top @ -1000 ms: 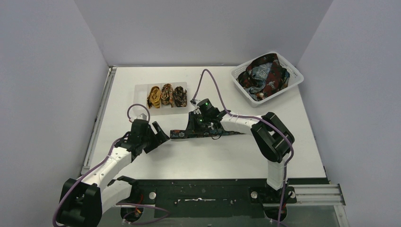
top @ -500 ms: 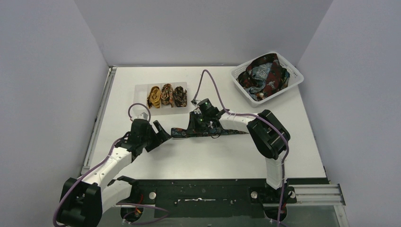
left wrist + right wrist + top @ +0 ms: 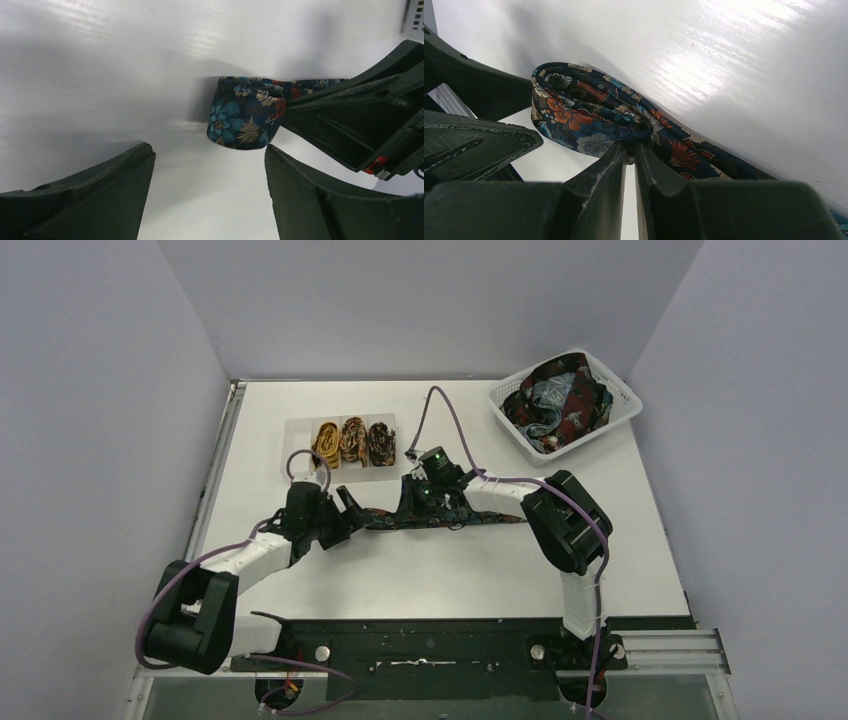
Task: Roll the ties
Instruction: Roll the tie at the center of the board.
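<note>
A dark navy floral tie (image 3: pixel 380 519) lies across the middle of the table. Its left end is folded back into a small loop (image 3: pixel 584 115). My right gripper (image 3: pixel 408 508) is shut on the fabric just behind that loop, with its tips (image 3: pixel 630 150) pinching the tie. My left gripper (image 3: pixel 348 515) is open and sits just left of the loop. In the left wrist view the folded end (image 3: pixel 245 117) lies just ahead of my open left gripper (image 3: pixel 208 150), touching neither finger. Three rolled ties (image 3: pixel 350 440) sit in a row on a clear tray.
A white lattice basket (image 3: pixel 628 400) at the back right holds a heap of unrolled ties (image 3: pixel 560 400). Purple cables loop over both arms. The right gripper's body (image 3: pixel 350 120) crowds the right side of the left wrist view.
My left arm has swung right and forward, bringing its open gripper up to the tie's folded end. The right gripper has stayed shut on the tie and barely moved.
</note>
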Controlling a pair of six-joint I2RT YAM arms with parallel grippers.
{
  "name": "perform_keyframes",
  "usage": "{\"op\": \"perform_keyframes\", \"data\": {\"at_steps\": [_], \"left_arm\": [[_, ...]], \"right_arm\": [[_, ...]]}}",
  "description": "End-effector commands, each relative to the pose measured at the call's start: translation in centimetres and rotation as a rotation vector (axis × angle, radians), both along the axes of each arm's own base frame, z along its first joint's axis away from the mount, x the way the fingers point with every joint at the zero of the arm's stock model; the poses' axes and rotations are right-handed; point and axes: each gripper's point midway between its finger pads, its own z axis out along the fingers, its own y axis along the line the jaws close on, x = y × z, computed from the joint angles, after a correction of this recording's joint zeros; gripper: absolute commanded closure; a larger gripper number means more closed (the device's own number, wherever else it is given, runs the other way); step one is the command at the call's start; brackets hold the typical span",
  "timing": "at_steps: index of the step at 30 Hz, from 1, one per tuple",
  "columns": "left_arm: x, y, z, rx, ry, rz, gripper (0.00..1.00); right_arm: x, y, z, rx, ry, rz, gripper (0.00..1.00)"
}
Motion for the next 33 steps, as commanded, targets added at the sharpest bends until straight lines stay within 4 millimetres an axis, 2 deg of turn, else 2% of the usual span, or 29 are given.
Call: {"op": "perform_keyframes", "data": {"at_steps": [1,7,16,22,28,33], "left_arm": [[2.8,-2.2,2.5,-0.047,-0.138,-0.137,0.22],[3.2,-3.5,2.3,-0.103,-0.156,-0.208,0.22],[3.3,-3.6,1.8,-0.123,-0.160,-0.243,0.23],[3.3,-3.3,1.6,-0.122,-0.170,-0.266,0.30],[3.8,-3.9,2.0,-0.152,-0.207,-0.293,0.32],[3.6,-4.5,2.1,-0.180,-0.224,-0.332,0.40]], "right_arm": [[1.1,-0.2,-0.1,-0.004,-0.026,0.000,0.85],[1.2,-0.2,-0.4,-0.004,-0.018,-0.003,0.85],[1.1,-0.3,-0.8,-0.011,-0.007,-0.005,0.85],[1.1,-0.3,-0.9,-0.013,-0.008,0.000,0.84],[1.3,-0.5,-1.0,-0.019,-0.007,-0.003,0.84],[1.4,-0.5,-1.1,-0.022,-0.004,-0.008,0.84]]}}
